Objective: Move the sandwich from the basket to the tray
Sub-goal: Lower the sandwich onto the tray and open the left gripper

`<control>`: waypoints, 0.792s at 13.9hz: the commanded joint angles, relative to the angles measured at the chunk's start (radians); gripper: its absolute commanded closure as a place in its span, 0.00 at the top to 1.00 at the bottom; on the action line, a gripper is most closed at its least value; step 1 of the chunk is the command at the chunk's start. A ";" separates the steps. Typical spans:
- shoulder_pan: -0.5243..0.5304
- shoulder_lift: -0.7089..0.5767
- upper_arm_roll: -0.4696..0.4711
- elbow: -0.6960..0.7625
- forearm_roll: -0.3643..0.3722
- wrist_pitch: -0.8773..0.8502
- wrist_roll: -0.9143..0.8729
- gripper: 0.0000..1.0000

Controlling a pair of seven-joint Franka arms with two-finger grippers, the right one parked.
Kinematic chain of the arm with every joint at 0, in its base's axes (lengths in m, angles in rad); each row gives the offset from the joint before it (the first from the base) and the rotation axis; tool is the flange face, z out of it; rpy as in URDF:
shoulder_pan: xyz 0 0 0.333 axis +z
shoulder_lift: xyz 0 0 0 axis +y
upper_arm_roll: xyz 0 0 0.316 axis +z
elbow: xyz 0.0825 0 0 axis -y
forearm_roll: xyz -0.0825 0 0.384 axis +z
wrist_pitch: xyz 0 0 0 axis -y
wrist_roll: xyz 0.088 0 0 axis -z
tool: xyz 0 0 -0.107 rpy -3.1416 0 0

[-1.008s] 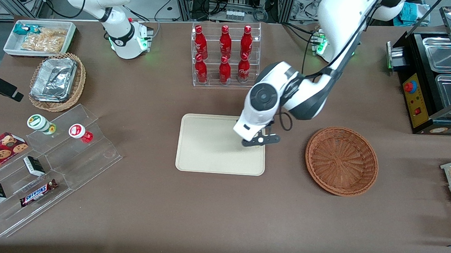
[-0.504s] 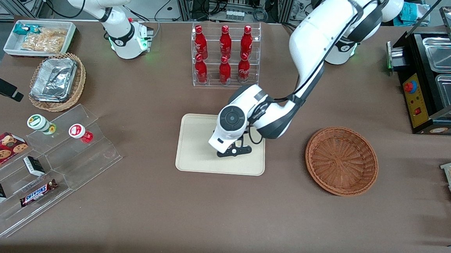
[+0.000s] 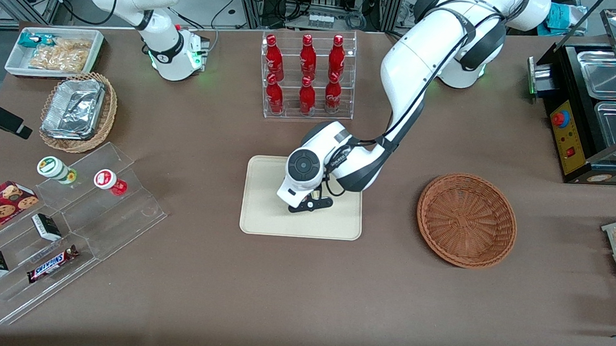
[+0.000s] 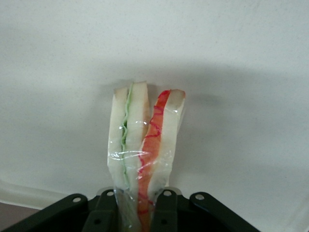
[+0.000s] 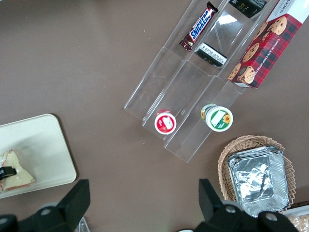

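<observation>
While my gripper (image 3: pixel 310 204) hangs low over the tray (image 3: pixel 263 213), its fingers (image 4: pixel 164 212) are clamped on the plastic-wrapped sandwich (image 4: pixel 144 145), which stands on edge with its tip at or just above the tray's cream floor. Beside the tray, to my left on the brown table (image 3: pixel 300 301), sits the woven basket (image 3: pixel 466 220), and farther from the front camera than the tray stands a clear rack of red bottles (image 3: pixel 307 76). Toward the parked arm's end lie tiered acrylic steps (image 3: pixel 69 233) with snacks, past the table's edge hang cables and metal framing (image 3: pixel 329 3).
</observation>
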 commanded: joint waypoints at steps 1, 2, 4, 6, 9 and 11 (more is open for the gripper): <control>-0.011 0.022 0.008 0.037 0.019 0.001 -0.044 0.44; -0.011 0.033 0.008 0.039 0.021 0.002 -0.051 0.46; -0.012 0.036 0.020 0.039 0.036 0.016 -0.053 0.96; -0.012 0.030 0.023 0.039 0.074 0.017 -0.070 1.00; -0.011 0.006 0.065 0.054 0.110 0.019 -0.094 1.00; -0.008 -0.014 0.079 0.101 0.113 0.019 -0.094 1.00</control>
